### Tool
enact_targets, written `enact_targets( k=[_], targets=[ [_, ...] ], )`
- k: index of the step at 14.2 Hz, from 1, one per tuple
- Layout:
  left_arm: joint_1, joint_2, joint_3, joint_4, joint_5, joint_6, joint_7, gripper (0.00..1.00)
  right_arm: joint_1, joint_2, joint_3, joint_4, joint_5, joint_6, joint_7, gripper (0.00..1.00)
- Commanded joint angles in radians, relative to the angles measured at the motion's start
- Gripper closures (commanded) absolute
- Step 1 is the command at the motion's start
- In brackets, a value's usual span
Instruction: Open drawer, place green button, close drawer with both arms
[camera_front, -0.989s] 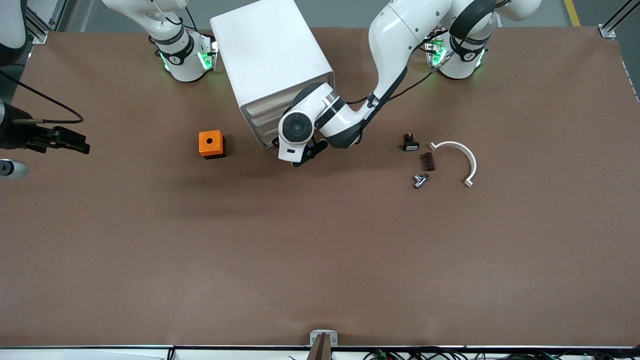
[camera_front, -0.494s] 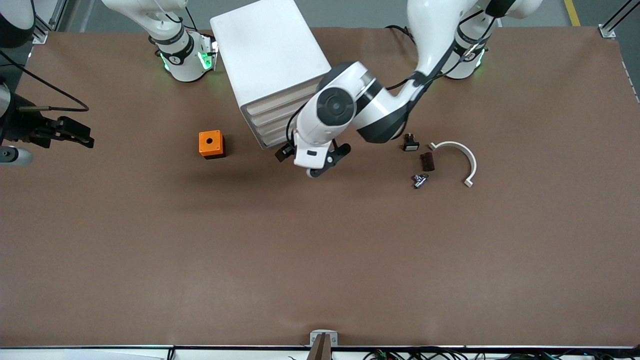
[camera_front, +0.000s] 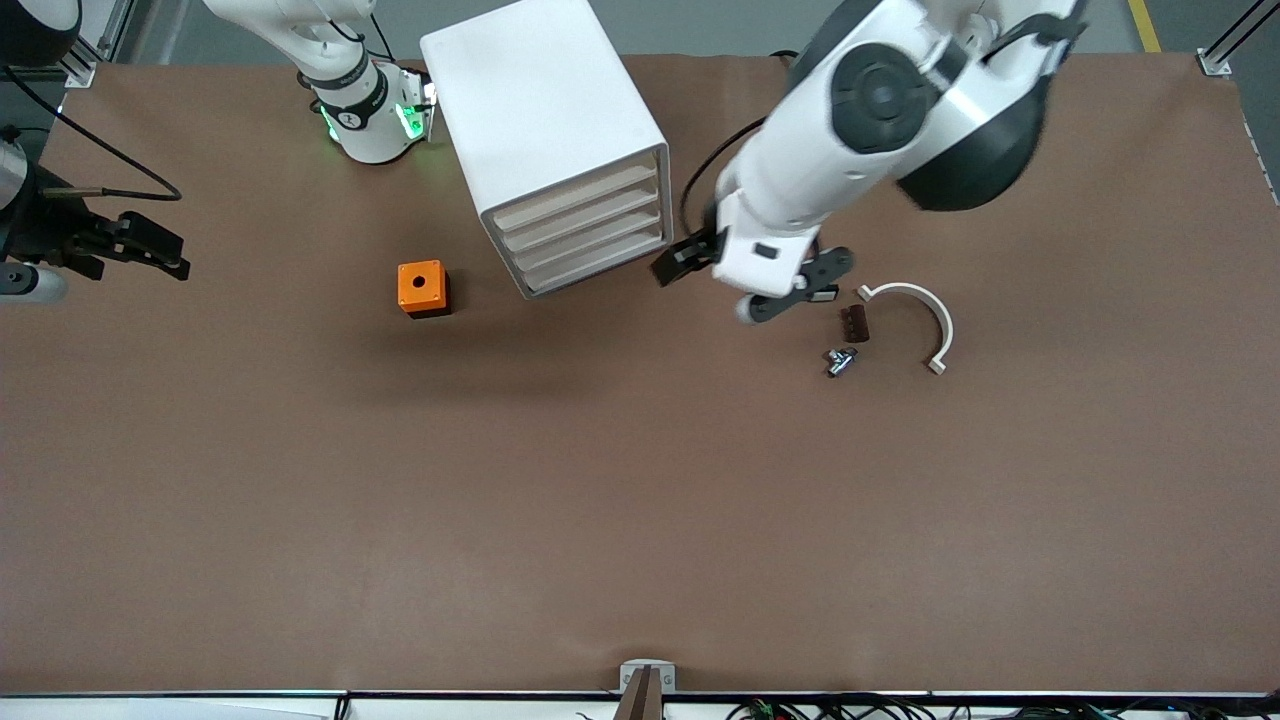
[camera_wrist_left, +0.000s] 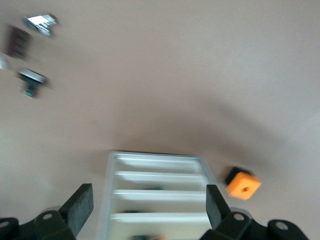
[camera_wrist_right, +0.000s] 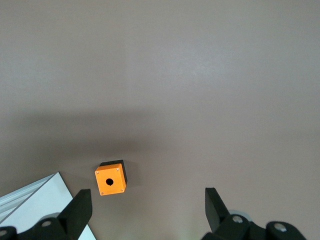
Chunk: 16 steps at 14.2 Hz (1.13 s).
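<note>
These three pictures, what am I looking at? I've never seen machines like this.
Two white robot arms share a brown table. One picture looks down from across it; the others come from cameras on each wrist. The left gripper, open and empty, hangs over the table beside a white cabinet whose drawers all look shut. The right gripper, also open, waits at the table's edge. On the table lie an orange cube, a white curved piece and small parts.

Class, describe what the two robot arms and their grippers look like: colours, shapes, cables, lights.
Both arms are glossy white with rounded links and black joint bands. The left arm trails a black cable; the right arm shows green lights near its base. The left gripper and right gripper are black, two-fingered.
</note>
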Motion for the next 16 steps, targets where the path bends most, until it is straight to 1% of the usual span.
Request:
enact_targets(
  k=[1,3,5,6,7,9,10,12,14,16],
  targets=[
    [0.12,-0.093,-0.005,-0.038,0.013,-0.121,0.194,0.01,-0.008,-0.03,0.0,-0.031,0.014,0.014,0.011,0.0],
    [0.225,-0.139,-0.005,-0.04,0.013,-0.198,0.343,0.01,-0.009,-0.039,0.0,-0.029,0.014,0.021,0.011,0.0],
    [0.302,-0.162,-0.004,-0.043,0.02,-0.246,0.441,0.01,-0.009,-0.043,0.0,-0.029,0.016,0.03,0.011,0.0],
    [0.339,-0.173,-0.01,-0.043,0.054,-0.27,0.489,0.01,-0.008,-0.045,0.0,-0.028,0.024,0.035,0.011,0.0],
    [0.35,-0.182,-0.01,-0.044,0.089,-0.295,0.536,0.01,-0.008,-0.051,-0.001,-0.028,0.042,0.046,0.011,0.0],
    [0.387,-0.193,0.001,-0.047,0.129,-0.339,0.674,0.01,-0.008,-0.057,-0.003,-0.031,0.051,0.061,0.009,0.0],
    [0.378,-0.207,0.047,-0.052,0.141,-0.355,0.751,0.01,-0.008,-0.057,-0.001,-0.031,0.051,0.064,0.007,0.0],
    [0.338,-0.242,0.152,-0.092,0.143,-0.356,0.857,0.01,-0.008,-0.059,-0.001,-0.031,0.05,0.069,0.0,0.0],
    [0.341,-0.274,0.194,-0.148,0.145,-0.34,0.929,0.01,-0.008,-0.059,-0.001,-0.031,0.041,0.07,-0.005,0.0],
    [0.346,-0.347,0.211,-0.272,0.145,-0.239,0.951,0.01,-0.008,-0.059,-0.001,-0.034,0.031,0.069,-0.006,0.0]
  ],
)
